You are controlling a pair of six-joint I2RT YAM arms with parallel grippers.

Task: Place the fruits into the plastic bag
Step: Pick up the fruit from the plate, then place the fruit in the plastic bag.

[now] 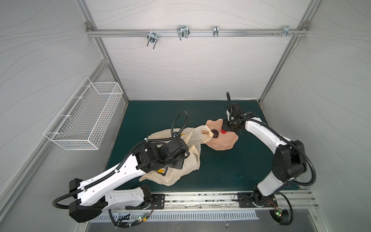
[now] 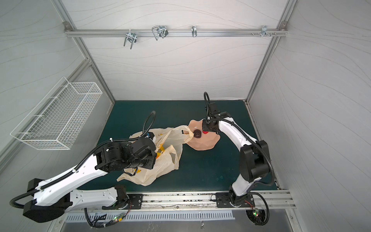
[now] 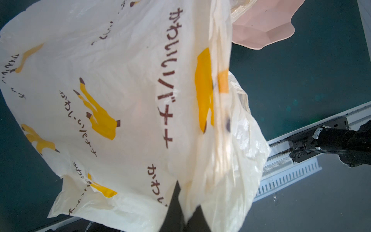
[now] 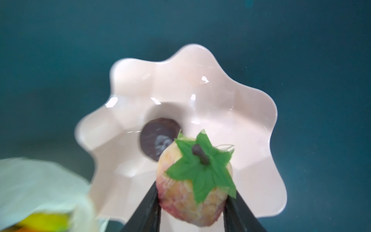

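A: At left, why do we lift the plastic bag [image 1: 193, 156]?
B: Our left gripper [image 3: 185, 198], pinched tight on its film, opens the mouth toward the pink dish [image 4: 251, 120]; yellow fruit [image 4: 46, 220] lies inside.
A: And the dish itself?
B: It holds one dark brown piece [image 4: 154, 140]. Above it, at right, our right gripper [image 4: 193, 193] clasps a strawberry [image 4: 180, 186] by its sides, ready, we judge, for the bag.
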